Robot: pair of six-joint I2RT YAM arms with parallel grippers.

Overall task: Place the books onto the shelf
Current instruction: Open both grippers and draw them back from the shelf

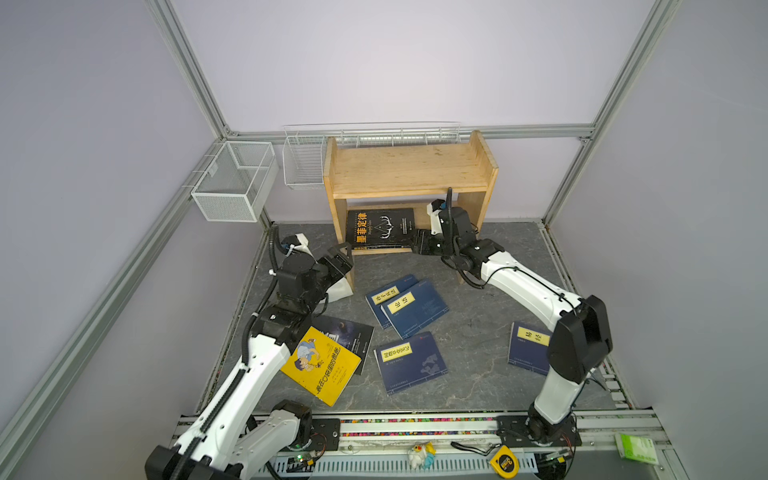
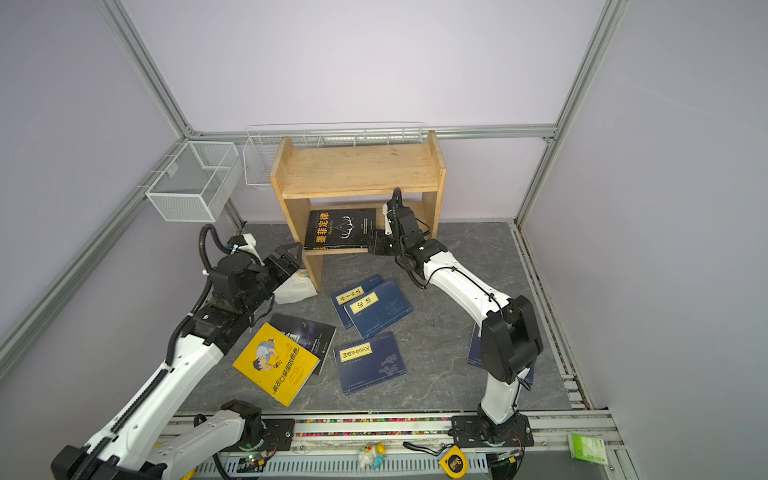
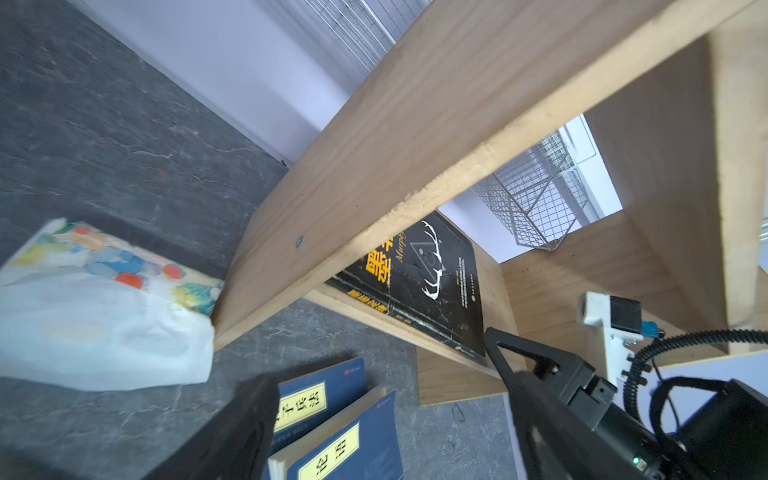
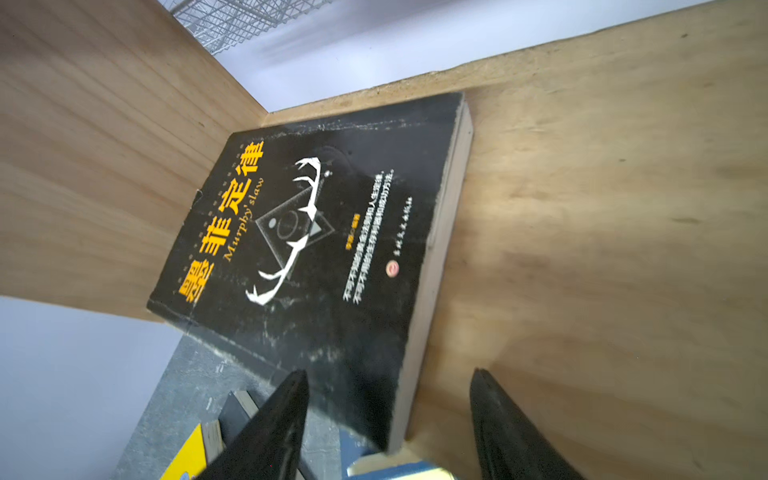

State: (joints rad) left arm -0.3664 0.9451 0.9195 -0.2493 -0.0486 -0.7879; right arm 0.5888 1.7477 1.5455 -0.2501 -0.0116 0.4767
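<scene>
A black book (image 1: 380, 228) (image 4: 316, 249) lies flat on the lower board of the wooden shelf (image 1: 409, 166). My right gripper (image 1: 419, 245) (image 4: 390, 415) is open at the book's front right corner, which sits loosely between the fingers. My left gripper (image 1: 343, 259) (image 3: 374, 449) is open by the shelf's left leg and holds nothing. On the floor lie two overlapping navy books (image 1: 405, 305), a third navy book (image 1: 409, 368), and another navy book (image 1: 530, 347) half hidden by my right arm. A yellow book (image 1: 320, 365) rests on a dark book (image 1: 353, 336).
A white floral packet (image 1: 341, 289) leans against the shelf's left leg, under my left gripper. A mesh basket (image 1: 235, 183) hangs on the left wall and a wire basket (image 1: 303, 162) sits behind the shelf. A tape measure (image 1: 505, 461) and a green box (image 1: 636, 449) lie on the front rail.
</scene>
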